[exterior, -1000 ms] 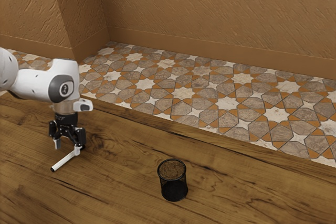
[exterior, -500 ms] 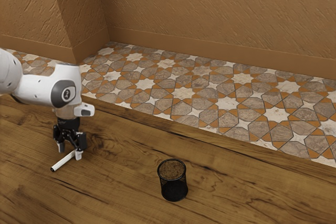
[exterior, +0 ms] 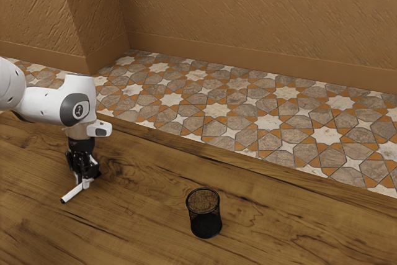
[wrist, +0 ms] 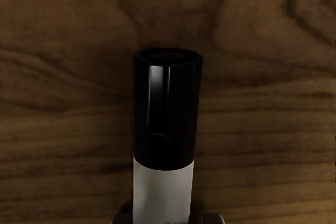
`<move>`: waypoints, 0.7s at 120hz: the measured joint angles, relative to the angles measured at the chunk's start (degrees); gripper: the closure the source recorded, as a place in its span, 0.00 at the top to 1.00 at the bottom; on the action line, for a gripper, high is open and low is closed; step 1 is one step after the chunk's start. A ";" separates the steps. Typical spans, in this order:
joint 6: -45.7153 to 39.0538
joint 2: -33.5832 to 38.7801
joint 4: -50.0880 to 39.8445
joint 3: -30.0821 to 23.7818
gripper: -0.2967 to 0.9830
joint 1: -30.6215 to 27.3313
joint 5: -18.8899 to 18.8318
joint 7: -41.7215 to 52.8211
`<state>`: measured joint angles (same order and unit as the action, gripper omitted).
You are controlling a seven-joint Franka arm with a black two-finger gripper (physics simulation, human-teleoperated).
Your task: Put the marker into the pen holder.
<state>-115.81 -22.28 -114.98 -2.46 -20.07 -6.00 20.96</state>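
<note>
Close beneath the claw (exterior: pixel 83 182), a marker (wrist: pixel 163 195) has a smooth, matte white barrel and, in the wrist view, a glossy black end section, with flattened facets along its sides and a blunt, slightly rounded rim. The claw itself is black and angular, with pale tips. The marker lies low at the tabletop, slanting out from under the claw, its black-tipped end angled toward the exterior view's lower left. The claw is right at the barrel, pinching the marker.

Above, the arm (exterior: pixel 43 105) is smooth white plastic with dark gray rounded joint covers. It comes in from the exterior view's left, bends at the wrist, and points the claw straight down.

Around them spreads a brown wooden tabletop (exterior: pixel 136 215) with dark, wavy grain. Well apart from the claw, toward the exterior view's right, an upright pen holder (exterior: pixel 205 226) stands, a round black mesh cup with an open top; the marker is outside it.

Farther off, the floor (exterior: pixel 217 110) has a pattern of cream stars, brownish-gray polygons and orange pieces, meeting a rough, tan plaster wall (exterior: pixel 248 17) above a plain baseboard (exterior: pixel 248 63).
</note>
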 joint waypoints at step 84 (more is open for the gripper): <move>-15.88 14.38 -0.60 -6.92 0.15 10.90 -4.02 -1.33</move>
<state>-131.70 -7.90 -115.58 -9.38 -9.16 -10.02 19.63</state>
